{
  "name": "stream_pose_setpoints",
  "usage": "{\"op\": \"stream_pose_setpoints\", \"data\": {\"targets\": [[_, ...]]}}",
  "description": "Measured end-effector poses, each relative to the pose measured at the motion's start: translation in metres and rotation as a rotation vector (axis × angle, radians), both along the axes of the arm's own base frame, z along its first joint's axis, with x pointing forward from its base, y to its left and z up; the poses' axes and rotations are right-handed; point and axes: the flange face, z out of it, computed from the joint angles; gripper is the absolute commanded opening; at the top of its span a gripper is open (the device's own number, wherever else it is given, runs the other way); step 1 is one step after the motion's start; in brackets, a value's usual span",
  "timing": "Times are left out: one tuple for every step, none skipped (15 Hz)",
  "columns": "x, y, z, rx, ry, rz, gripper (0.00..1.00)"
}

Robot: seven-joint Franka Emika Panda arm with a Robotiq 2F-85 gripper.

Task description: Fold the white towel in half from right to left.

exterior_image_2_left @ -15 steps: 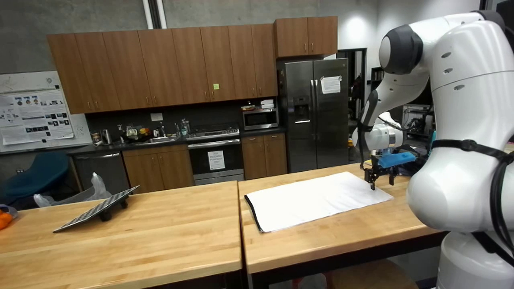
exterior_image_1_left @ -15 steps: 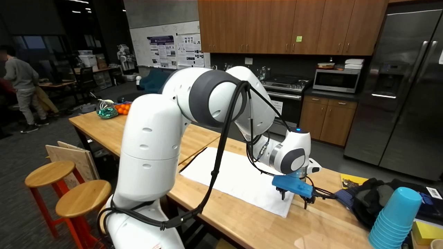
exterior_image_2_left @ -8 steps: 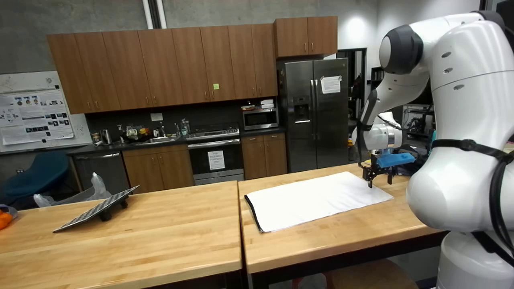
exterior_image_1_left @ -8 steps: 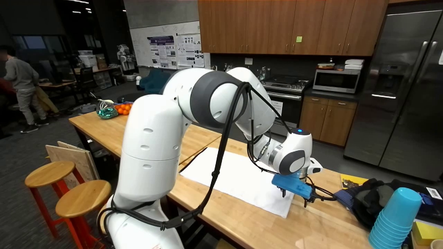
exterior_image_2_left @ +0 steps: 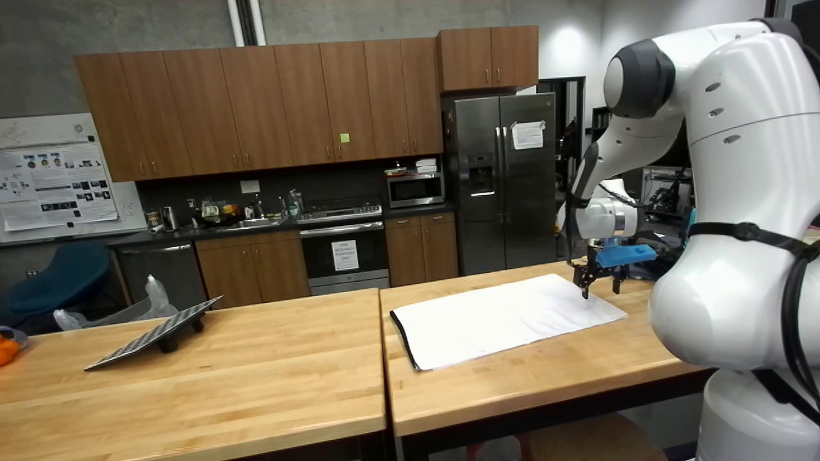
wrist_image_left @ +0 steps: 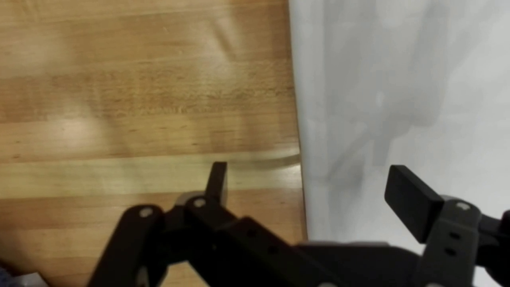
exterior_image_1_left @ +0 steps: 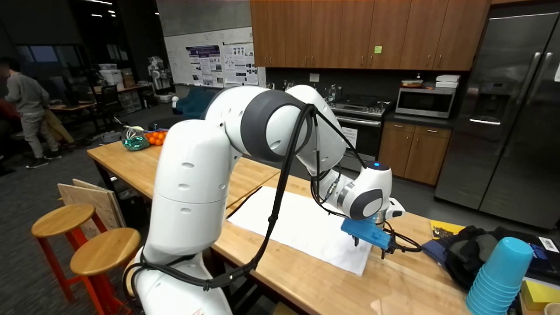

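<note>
The white towel lies flat and spread out on the wooden table. It also shows in an exterior view, with a dark strip along its far-left short edge there. My gripper points down at the towel's end nearest the dark clothes. It also shows in an exterior view. In the wrist view, my gripper is wide open and empty. The towel's straight edge runs between the fingers. One finger is over the towel, the other over bare wood. The fingertips look a little above the surface.
A stack of blue cups and dark clothes lie on the table beyond the gripper. A yellow item lies near the far edge. A tilted black board stands on the adjoining table. Cables loop beside the gripper.
My gripper has shifted a little toward the towel, leftward in both exterior views. It stays open. The towel has not moved.
</note>
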Motion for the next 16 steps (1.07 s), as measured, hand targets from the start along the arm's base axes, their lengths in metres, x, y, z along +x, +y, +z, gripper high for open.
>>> {"op": "stream_pose_setpoints", "data": {"targets": [[0.000,0.000,0.000,0.000,-0.001,0.000,1.00],[0.000,0.001,0.000,0.000,-0.001,0.000,1.00],[0.000,0.001,-0.001,0.001,0.000,0.000,1.00],[0.000,0.001,-0.001,0.001,0.001,0.000,1.00],[0.000,0.001,-0.003,0.002,0.002,0.000,1.00],[0.000,0.002,-0.004,0.002,0.004,0.000,1.00],[0.000,0.002,-0.006,0.003,0.007,0.000,0.97],[0.000,0.002,-0.009,0.004,0.010,0.000,0.74],[-0.001,0.002,-0.011,0.005,0.013,0.000,0.73],[-0.001,0.003,-0.014,0.005,0.016,0.001,0.71],[-0.001,0.003,-0.016,0.006,0.018,0.001,0.65],[0.000,0.003,-0.016,0.005,0.015,0.002,0.62],[0.001,0.004,-0.015,0.005,0.013,0.004,0.61],[0.001,0.004,-0.015,0.004,0.012,0.005,0.57],[0.002,0.005,-0.013,0.004,0.008,0.007,0.49],[0.003,0.006,-0.012,0.003,0.004,0.009,0.43]]}}
